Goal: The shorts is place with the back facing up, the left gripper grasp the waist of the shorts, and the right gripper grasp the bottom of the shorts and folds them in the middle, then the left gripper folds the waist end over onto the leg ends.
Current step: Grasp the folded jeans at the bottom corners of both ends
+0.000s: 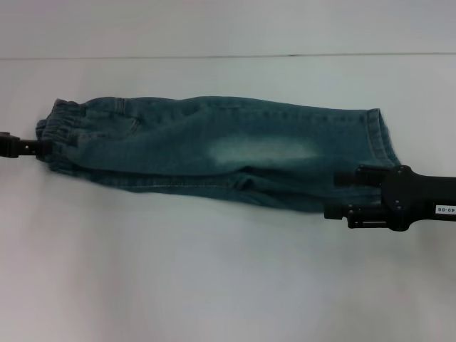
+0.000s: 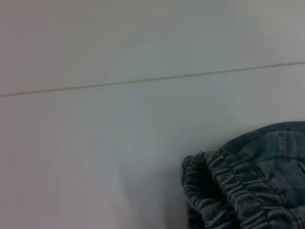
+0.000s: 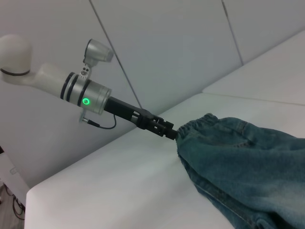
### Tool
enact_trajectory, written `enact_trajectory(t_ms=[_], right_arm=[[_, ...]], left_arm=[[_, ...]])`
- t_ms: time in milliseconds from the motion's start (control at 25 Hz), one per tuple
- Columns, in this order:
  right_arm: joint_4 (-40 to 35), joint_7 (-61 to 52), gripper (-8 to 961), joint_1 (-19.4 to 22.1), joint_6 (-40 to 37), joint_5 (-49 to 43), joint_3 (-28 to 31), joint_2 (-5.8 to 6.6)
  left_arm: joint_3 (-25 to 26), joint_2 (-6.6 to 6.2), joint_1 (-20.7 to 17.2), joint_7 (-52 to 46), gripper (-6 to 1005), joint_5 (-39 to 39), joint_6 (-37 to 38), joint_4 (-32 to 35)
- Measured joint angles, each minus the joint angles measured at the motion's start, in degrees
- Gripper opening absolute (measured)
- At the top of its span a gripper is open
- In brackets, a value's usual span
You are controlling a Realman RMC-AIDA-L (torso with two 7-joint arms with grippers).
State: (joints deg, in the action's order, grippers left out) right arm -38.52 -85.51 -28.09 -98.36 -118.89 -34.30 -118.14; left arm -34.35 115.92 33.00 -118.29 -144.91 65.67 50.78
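Right hand [image 1: 340, 194]: nearest, open at leg-end hem of shorts [image 1: 214, 149]. Left hand [image 1: 41, 147]: open at gathered elastic waist. One pair of shorts, faded blue denim, folded lengthwise, lying between two hands on smooth white counter [image 1: 214, 285].

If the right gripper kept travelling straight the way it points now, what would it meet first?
Probably the folded blue denim shorts nearer the waist: the right gripper points along the white table with its tips already past the hem.
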Motion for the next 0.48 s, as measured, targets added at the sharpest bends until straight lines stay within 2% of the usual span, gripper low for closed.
enact_trajectory(t_ms=[280, 480], right_arm=[[0.8, 0.0, 870, 0.2, 1.4, 0.1, 0.3, -0.03], [1.0, 0.1, 871, 0.1, 2.2, 0.1, 0.1, -0.15]], left_arm=[[-5.6, 1.07, 0.2, -0.2, 891, -0.4, -3.2, -0.3], [-7.3, 1.85, 0.3, -0.4, 875, -0.5, -5.8, -0.4]])
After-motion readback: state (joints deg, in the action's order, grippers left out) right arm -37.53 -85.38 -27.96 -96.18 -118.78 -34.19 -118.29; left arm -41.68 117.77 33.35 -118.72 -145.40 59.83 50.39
